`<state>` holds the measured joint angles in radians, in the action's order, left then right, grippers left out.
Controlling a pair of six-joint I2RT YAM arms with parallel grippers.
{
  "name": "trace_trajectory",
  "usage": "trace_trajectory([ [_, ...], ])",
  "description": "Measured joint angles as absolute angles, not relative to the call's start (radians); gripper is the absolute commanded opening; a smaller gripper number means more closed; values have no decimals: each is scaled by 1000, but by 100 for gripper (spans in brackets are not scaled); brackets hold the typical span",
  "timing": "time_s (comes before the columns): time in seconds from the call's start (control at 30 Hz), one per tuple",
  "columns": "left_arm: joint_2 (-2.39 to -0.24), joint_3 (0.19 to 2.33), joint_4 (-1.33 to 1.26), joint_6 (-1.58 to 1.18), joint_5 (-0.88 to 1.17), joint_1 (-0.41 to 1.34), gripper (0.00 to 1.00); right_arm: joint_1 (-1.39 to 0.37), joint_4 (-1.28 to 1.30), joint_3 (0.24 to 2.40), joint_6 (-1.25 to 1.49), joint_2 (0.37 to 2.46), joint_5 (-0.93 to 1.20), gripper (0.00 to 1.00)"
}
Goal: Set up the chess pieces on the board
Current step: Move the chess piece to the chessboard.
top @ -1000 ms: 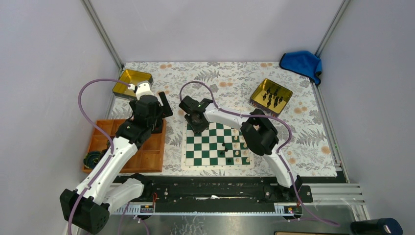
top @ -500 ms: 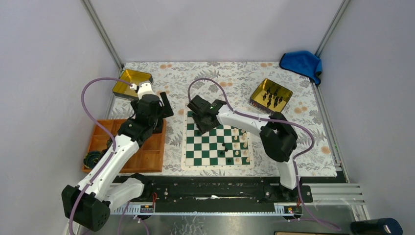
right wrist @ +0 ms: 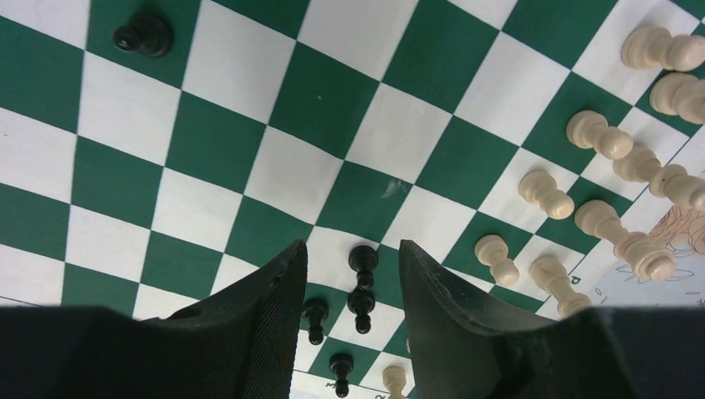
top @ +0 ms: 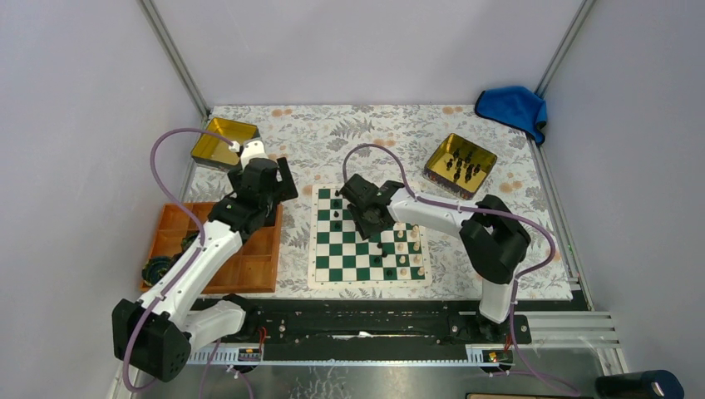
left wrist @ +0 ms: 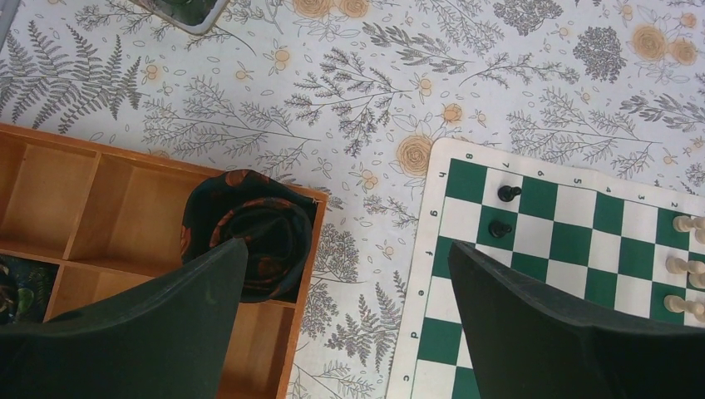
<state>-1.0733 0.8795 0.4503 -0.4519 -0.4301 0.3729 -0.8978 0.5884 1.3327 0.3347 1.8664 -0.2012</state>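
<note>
The right gripper (right wrist: 352,246) is hanging low over the flat green-and-white chequered board (top: 345,264). Its jaws are standing apart with nothing in them. A small black pawn (right wrist: 362,259) is standing on the board in the gap between them, touching neither finger as far as I can see. A second black pawn (right wrist: 360,301) is sitting just beside it.

Three more black pawns (left wrist: 508,193) are standing near the board's far-left edge, and the cream-coloured wooden pieces (top: 405,252) are filling the opposite side. Further black pieces (top: 462,166) are lying in the gold rectangular tin (top: 486,155), well off to the right.

The left gripper (left wrist: 345,249) is hovering wide open and empty between the orange compartmented wooden tray (left wrist: 83,208) and the board.

I'm guessing the mid-board pawn is the one in hand. To do it well, the fingers should be centring on that pawn alone and closing on its head, clear of its neighbour. The lift should be going straight up before any sideways travel. The pawn should be landing flat in the middle of a square beside the three near the edge.
</note>
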Motion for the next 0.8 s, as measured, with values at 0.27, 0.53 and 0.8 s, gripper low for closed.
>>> trace_trajectory([
  [0.27,-1097,880,450,-452,-424,373,99,-875,568,1278,353,1836,-198,51],
  [0.53,-1105,880,450,-451,-423,373,99,-863,562,1256,368,1835,-189,48],
  [0.8,-1112,880,449,-451,-422,373,99,-863,554,1223,387,1832,-162,43],
])
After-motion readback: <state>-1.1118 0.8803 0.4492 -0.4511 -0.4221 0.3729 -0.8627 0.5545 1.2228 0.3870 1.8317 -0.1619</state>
